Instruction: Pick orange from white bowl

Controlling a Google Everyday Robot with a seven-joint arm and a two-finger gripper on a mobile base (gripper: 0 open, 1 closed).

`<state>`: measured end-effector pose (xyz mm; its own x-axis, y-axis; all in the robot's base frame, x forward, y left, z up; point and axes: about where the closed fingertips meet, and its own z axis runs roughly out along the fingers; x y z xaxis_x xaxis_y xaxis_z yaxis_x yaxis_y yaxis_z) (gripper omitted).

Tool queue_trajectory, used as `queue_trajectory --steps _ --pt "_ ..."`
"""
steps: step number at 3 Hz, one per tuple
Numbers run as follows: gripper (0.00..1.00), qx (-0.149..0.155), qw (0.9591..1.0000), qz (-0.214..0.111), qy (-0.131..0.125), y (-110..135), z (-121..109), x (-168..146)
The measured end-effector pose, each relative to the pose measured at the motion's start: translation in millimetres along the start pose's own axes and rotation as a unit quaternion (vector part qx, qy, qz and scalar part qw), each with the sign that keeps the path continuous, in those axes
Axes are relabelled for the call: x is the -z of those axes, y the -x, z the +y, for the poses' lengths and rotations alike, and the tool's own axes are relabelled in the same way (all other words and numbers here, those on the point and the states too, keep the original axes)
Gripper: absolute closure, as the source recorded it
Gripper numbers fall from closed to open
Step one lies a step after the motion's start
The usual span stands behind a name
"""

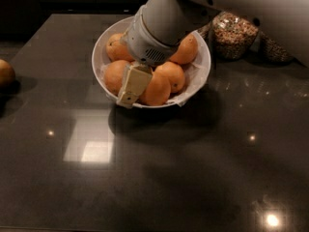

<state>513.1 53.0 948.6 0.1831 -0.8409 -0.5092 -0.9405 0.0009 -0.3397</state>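
The orange (156, 90), round and dimpled, lies at the front rim of the white bowl (98, 57), hemmed in by other oranges (186, 50). The gripper (129, 92) hangs just beside it, over the rim; its grip cannot be told. Dark glossy countertop (159, 178) lies open in front, and grain jars (235, 35) stand behind.

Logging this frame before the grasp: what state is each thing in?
white bowl: upright on the counter, holding oranges.
gripper: down at the bowl's front, between two oranges.
orange: lying in the bowl next to the gripper, not lifted.
grain jar: upright, well filled.
lone fruit: on the counter, away from the bowl.
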Motion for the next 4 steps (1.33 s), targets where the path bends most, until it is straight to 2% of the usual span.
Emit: queue_trajectory --steps 1,2,3,4 --pt "0.24 -0.007 1.0000 0.004 -0.003 -3.7 -2.4 -2.7" --pt "0.26 -0.007 1.0000 0.004 -0.003 -3.7 -2.4 -2.8" --pt "0.34 -0.011 0.9999 0.003 -0.001 -5.2 -3.8 -5.7" --pt "0.34 -0.014 0.9999 0.002 0.004 -7.3 -7.0 -12.6"
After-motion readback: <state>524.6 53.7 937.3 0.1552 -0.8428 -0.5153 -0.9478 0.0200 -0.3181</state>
